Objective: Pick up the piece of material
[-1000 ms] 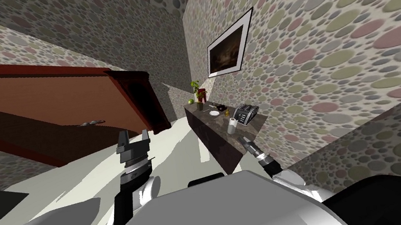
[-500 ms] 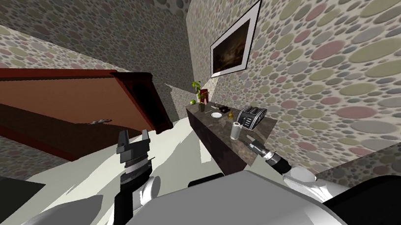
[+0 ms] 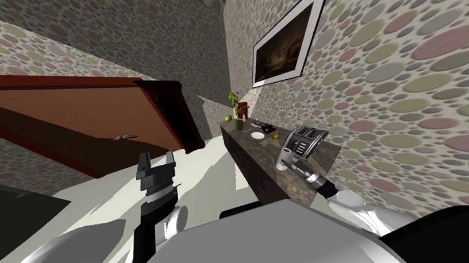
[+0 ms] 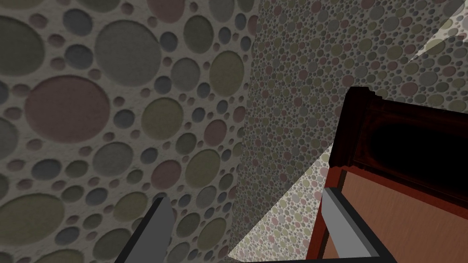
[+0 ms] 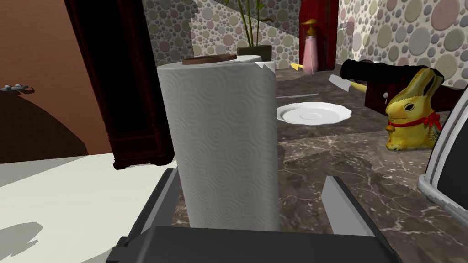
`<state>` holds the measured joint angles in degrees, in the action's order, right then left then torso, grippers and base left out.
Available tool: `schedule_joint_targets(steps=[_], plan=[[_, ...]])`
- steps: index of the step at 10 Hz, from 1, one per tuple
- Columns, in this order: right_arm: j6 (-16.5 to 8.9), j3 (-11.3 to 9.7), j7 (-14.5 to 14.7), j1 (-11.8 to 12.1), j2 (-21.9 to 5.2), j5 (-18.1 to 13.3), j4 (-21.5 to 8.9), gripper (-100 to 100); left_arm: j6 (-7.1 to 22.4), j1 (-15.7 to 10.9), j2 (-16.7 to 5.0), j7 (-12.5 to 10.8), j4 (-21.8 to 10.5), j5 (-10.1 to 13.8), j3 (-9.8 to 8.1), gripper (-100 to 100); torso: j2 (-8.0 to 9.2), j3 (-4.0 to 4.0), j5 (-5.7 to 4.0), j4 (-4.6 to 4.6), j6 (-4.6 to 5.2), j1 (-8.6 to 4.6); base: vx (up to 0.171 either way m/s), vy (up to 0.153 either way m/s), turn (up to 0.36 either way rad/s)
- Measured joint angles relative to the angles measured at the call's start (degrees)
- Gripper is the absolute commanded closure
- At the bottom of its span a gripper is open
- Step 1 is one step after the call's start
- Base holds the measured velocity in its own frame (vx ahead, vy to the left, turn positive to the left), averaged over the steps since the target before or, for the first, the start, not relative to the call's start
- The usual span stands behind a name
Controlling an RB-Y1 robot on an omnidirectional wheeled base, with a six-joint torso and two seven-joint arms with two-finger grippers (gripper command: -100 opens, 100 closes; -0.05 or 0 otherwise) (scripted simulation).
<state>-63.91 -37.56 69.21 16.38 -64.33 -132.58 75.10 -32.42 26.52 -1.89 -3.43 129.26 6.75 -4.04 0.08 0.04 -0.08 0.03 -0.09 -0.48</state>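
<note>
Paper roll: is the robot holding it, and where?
Nothing is held. The paper roll stands between the fingers of the open right gripper, unclamped. The left gripper is open, empty.

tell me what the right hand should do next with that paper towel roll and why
Probably shut the right hand on the paper towel roll: it stands upright on the marble counter between the open fingers, near one with a gap to the other, so closing should clamp its sides.

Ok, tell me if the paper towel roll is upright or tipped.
Upright: the paper towel roll stands on end on the marble counter, inside the open right gripper.
</note>
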Motion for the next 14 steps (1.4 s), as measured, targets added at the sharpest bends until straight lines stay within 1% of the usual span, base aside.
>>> schedule_joint_targets(steps=[1,2,3,4,5,6,7,9,10,14], plan=[[1.7,0.7,-1.4,-1.7,1.9,1.7,-1.5,-100,0.0,0.0,0.0,0.0,0.0,0.0,-0.01,0,0.11,0.08,-0.12,0.04,0.11,-0.38,-0.066,-0.063,0.174],[3.2,0.7,-3.6,-4.0,3.7,3.3,-3.8,-100,0.0,0.0,0.0,0.0,0.0,0.0,0.0,0,-0.05,-0.01,-0.06,0.01,0.09,0.01,0.004,0.006,-0.015],[4.9,1.0,-5.3,-4.4,4.6,5.1,-3.5,-100,0.0,0.0,0.0,0.0,0.0,0.0,0.0,0,-0.24,-0.13,0.01,-0.05,0.15,0.31,0.022,0.023,-0.073],[6.7,1.3,-6.8,-4.3,4.8,7.1,-3.1,-100,0.0,0.0,0.0,0.0,0.0,0.0,0.0,0,-0.29,-0.17,0.03,-0.1,0.15,0.48,0.009,0.009,-0.029],[8.2,1.1,-8.6,-4.5,5.1,8.8,-3.6,-100,0.0,0.0,0.0,0.0,0.0,0.0,0.0,0,-0.28,-0.16,0.03,-0.09,0.14,0.48,0.0,0.0,0.0],[8.9,1.0,-10.3,-4.3,5.2,10.5,-3.6,-100,0.0,0.0,0.0,0.0,0.0,0.0,0.0,0,-0.25,-0.15,0.03,-0.08,0.14,0.45,0.0,0.0,0.0],[9.3,1.1,-11.2,-4.2,5.2,12.3,-3.3,-100,0.0,0.0,0.0,0.0,0.0,0.0,0.0,0,-0.24,-0.14,0.03,-0.08,0.14,0.45,0.0,0.0,0.0],[9.5,1.0,-11.4,-4.5,5.5,15.8,-3.5,-100,0.0,0.0,0.0,0.0,0.0,0.0,0.0,0,-0.25,-0.15,0.03,-0.08,0.15,0.41,0.0,0.0,0.0],[9.5,1.0,-11.5,-4.6,5.5,16.0,-3.6,100,0.0,0.0,0.0,0.0,0.0,0.0,0.0,0,-0.25,-0.15,0.03,-0.08,0.15,0.41,0.0,0.0,0.0],[9.4,1.0,-11.4,-4.6,5.4,15.9,-3.6,100,0.0,0.0,0.0,0.0,0.0,0.0,0.0,0,-0.28,-0.18,-0.02,-0.12,0.17,0.43,0.0,0.0,0.0]])
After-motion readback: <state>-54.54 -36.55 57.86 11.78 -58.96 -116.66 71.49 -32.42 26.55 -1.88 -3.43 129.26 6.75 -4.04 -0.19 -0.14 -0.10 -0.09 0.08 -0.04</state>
